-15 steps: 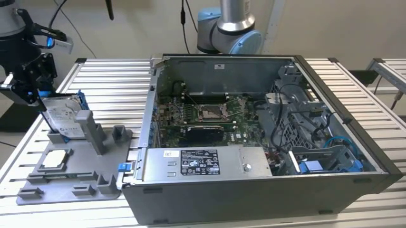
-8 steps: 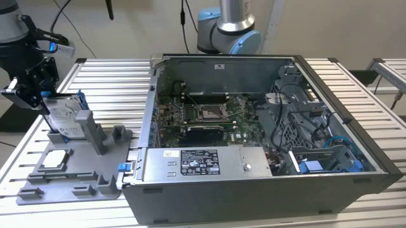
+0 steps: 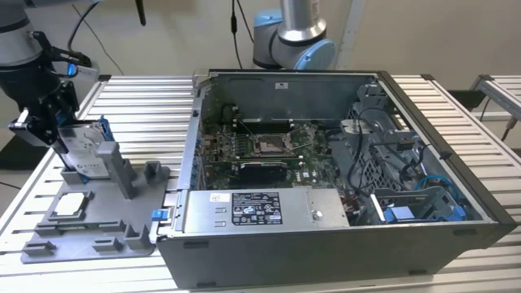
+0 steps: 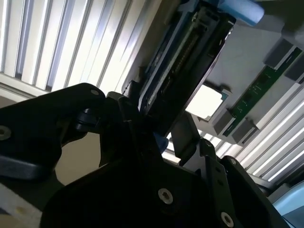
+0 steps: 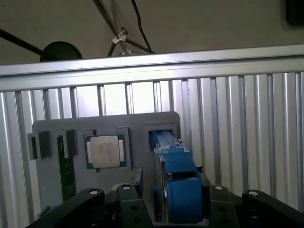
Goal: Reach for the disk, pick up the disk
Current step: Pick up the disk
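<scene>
Spanning the exterior view, a slatted aluminium surface [image 3: 138, 104] before a pale wall carries an open computer case [image 3: 326, 256] and, toward the exterior view's left, a grey fixture tray [image 3: 97, 226] with a processor chip [image 3: 72, 203] lying in it. The arm [image 3: 21, 49] leans down from the upper left, its black tool [image 3: 50, 127] against the disk [image 3: 85, 146], which stands upright in a tray slot.

In the second wrist view, the tool straddles the disk, seen edge-on. I cannot tell whether it presses on the disk.

In the first wrist view, the disk's blue caddy sits within the tool, just beside the processor chip.
</scene>
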You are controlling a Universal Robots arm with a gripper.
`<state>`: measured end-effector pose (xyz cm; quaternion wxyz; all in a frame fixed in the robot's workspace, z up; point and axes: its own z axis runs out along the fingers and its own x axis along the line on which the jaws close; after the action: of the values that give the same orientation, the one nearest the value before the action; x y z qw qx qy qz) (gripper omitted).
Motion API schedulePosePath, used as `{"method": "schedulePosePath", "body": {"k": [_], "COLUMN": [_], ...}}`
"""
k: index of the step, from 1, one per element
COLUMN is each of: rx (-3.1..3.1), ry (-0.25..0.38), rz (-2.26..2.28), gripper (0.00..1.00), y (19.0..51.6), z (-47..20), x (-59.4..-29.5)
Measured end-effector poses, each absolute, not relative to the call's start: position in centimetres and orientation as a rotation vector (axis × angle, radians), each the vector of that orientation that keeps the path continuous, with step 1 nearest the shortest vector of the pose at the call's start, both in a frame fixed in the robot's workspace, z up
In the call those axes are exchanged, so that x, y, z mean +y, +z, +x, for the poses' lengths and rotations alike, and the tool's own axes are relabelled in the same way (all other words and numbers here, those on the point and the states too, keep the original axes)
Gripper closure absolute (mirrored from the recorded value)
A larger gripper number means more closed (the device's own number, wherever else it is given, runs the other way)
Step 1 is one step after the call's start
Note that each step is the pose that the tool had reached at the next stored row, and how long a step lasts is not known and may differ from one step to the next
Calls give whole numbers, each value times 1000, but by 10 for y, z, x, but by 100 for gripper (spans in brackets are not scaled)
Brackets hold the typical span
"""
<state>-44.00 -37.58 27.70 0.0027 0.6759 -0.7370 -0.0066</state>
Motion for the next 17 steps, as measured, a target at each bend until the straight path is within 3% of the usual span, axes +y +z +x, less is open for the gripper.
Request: {"method": "schedulePosePath", "body": {"k": [17], "rx": [-2312], "ry": [-23], "rz": [2121], "gripper": [0], "y": [263], "z": [-441], "x": [-375]}}
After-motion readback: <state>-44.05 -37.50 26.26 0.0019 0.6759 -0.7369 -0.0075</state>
